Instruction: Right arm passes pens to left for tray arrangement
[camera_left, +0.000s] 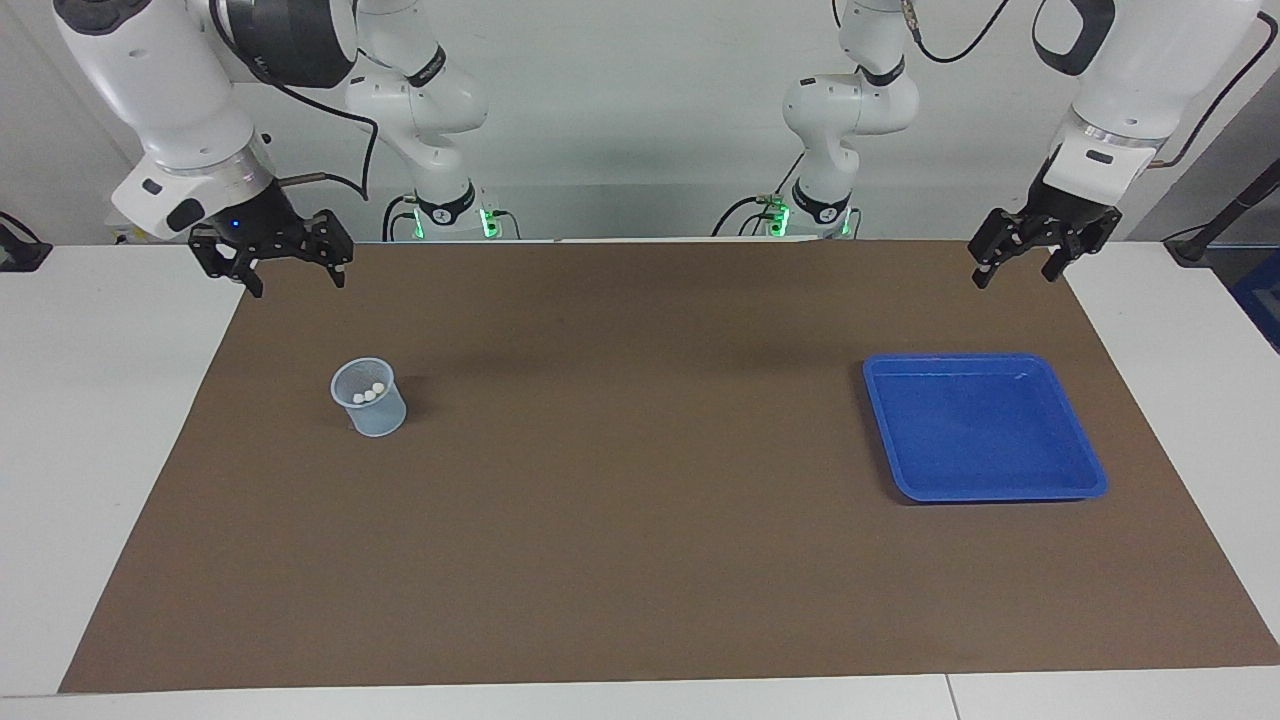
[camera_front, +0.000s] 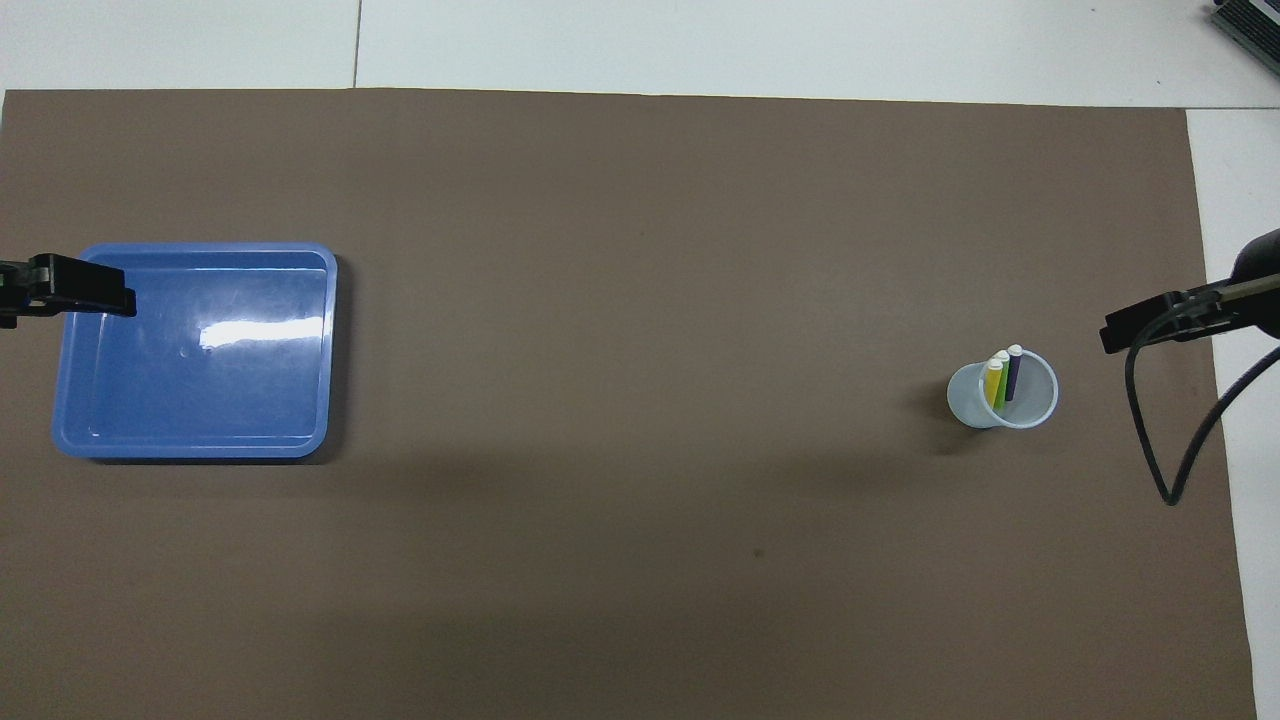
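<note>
Three slim marker pens (camera_front: 1003, 378), one purple, one yellow and one green, stood upright with whitish tips showing in a small translucent pale-blue plastic cup (camera_left: 371, 410) toward the right arm's end of the brown table mat (camera_left: 640, 560), none yet lifted out. The right arm's black gripper with the looping black cable (camera_left: 293, 270) hung over the mat's edge at the robots' end, jaws spread and holding nothing. The left arm's black gripper (camera_left: 1018, 268) waited, likewise released, over the mat's corner near the shallow bright blue plastic tray (camera_left: 1090, 478), which lay well apart from the cup and held nothing. The opening step appeared to be picking one pen: the right gripper would do best to descend straight over the cup, close on a single tip without knocking the light cup over, and grasp high enough to leave shaft free for the handover.
</note>
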